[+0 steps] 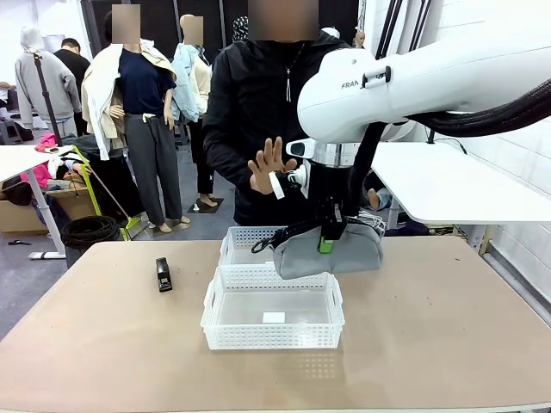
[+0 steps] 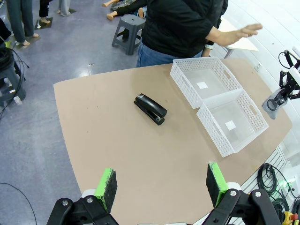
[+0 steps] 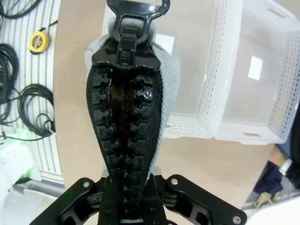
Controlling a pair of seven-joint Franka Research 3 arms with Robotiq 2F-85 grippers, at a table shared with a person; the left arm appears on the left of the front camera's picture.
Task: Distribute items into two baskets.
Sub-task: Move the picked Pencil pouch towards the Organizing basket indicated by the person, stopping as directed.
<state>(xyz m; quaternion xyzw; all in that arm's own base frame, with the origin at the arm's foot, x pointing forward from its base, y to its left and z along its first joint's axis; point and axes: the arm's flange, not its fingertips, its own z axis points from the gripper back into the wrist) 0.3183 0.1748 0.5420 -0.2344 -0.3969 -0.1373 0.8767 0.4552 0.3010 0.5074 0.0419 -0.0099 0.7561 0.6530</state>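
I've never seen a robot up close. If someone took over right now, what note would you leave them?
Left claw: open, holding nothing, high above the table.
Right claw: shut on a grey pouch, held up near the right end of the near basket and far basket.
Stapler: on the table, left of the baskets.
Person's hand: raised beyond them.
Done: pouch lifted; nothing in either basket.
Left: likely pouch into one basket, stapler into the other.
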